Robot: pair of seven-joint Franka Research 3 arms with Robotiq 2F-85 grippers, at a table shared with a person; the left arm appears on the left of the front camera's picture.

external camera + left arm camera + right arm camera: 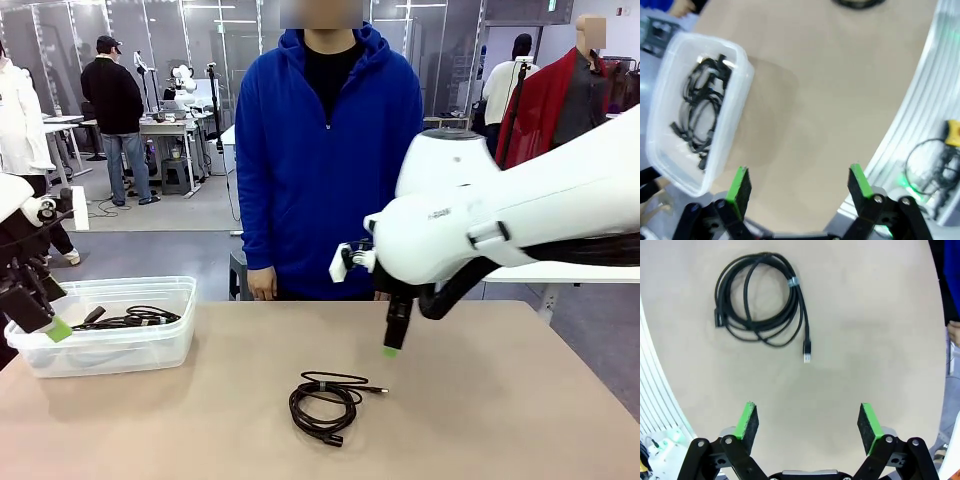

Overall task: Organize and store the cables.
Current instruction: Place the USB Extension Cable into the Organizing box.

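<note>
Cables: one thin black coiled cable (760, 300) lies loose on the tan table (500, 400). My right gripper (807, 422) hangs just beyond it with jaws wide and empty. Left of that coil, my left gripper (799, 184), likewise spread and empty, waits by the clear plastic bin (110, 350) holding stored black cables (702, 107).
</note>
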